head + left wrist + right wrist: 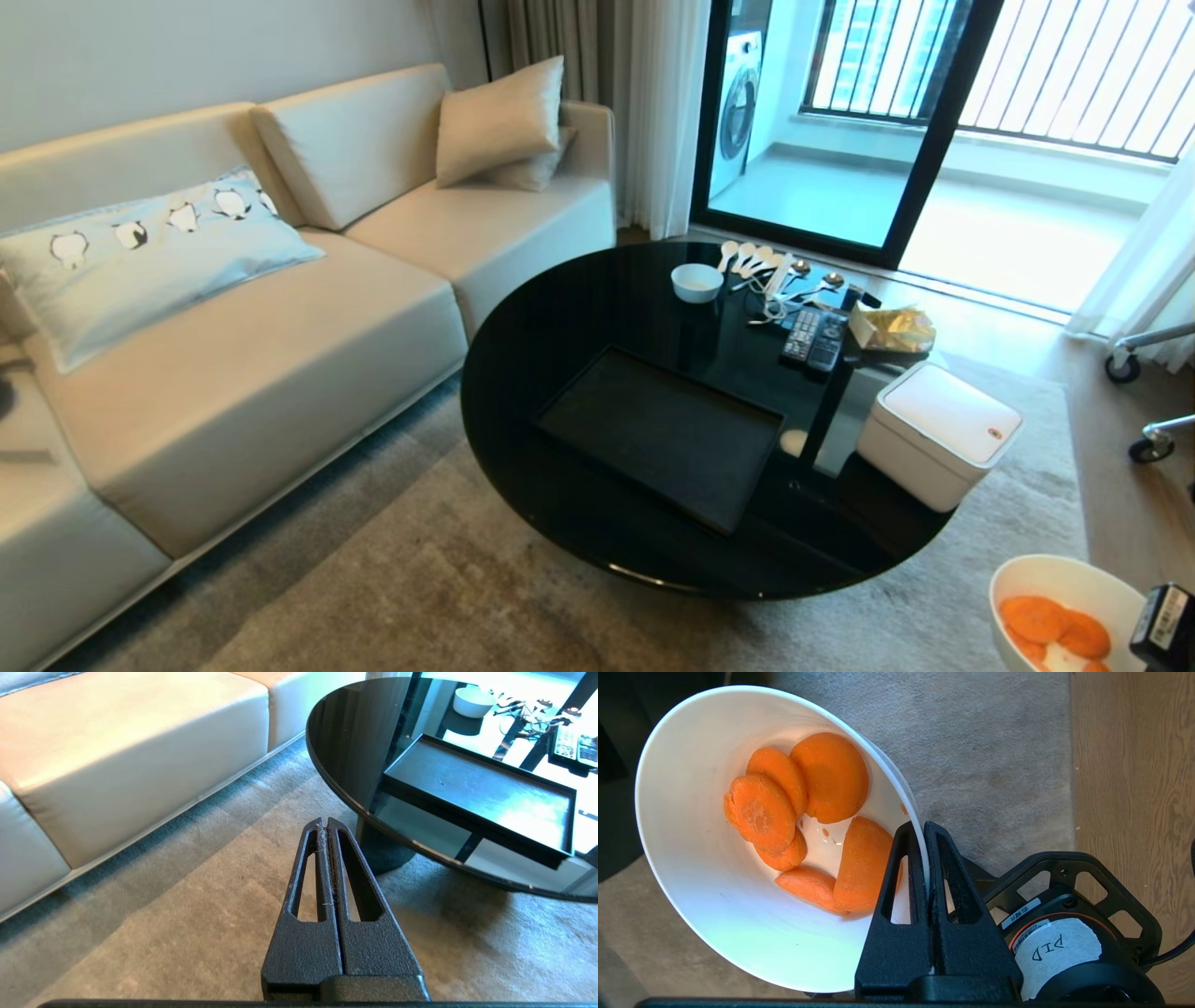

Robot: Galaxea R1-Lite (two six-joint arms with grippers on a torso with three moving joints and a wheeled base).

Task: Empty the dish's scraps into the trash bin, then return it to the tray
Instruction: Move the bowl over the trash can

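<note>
- Right gripper (924, 833) clamped on the rim of the dish (714, 896), one finger inside the wall and one outside, holding it over grey carpet (980, 742) beside a strip of wood floor (1134, 788).
- In the head view, dish (1064, 579) at about 5 o'clock, off the round black table (560, 327) and low beside it.
- Scraps (808, 816) lying in the bowl's bottom: several orange carrot slices, overlapping, one leaning against the wall next to the inner finger.
- Tray (663, 434) bare, flat on the tabletop near its centre, with nothing on it.
- Small white bowl (696, 282) at about 12 o'clock on the table; spoons (756, 261) and two remote controls (814, 340) toward 1 o'clock.
- White boxy container (938, 434) standing on the tabletop at the table's 3 o'clock edge.
- Left gripper (327, 828) with fingers pressed together and gripping nothing, hanging over the carpet between the sofa (140, 756) and the table.
</note>
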